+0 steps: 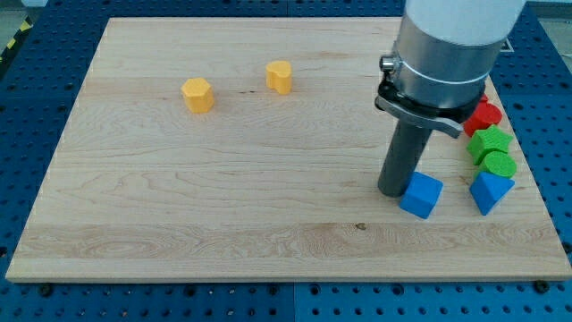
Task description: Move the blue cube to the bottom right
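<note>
The blue cube (pixel 421 195) lies on the wooden board (pixel 223 197) toward the view's lower right. My tip (pixel 394 190) is at the end of the dark rod and touches the cube's left side. The arm's grey body rises above it toward the view's top right. A second blue block (pixel 491 191), with an angular shape, lies to the right of the cube near the board's right edge.
Two yellow blocks (pixel 197 94) (pixel 280 77) lie in the upper left part of the board. Near the right edge sit a red block (pixel 484 115), a green star-like block (pixel 488 141) and a green rounded block (pixel 499 164), stacked in a column above the second blue block.
</note>
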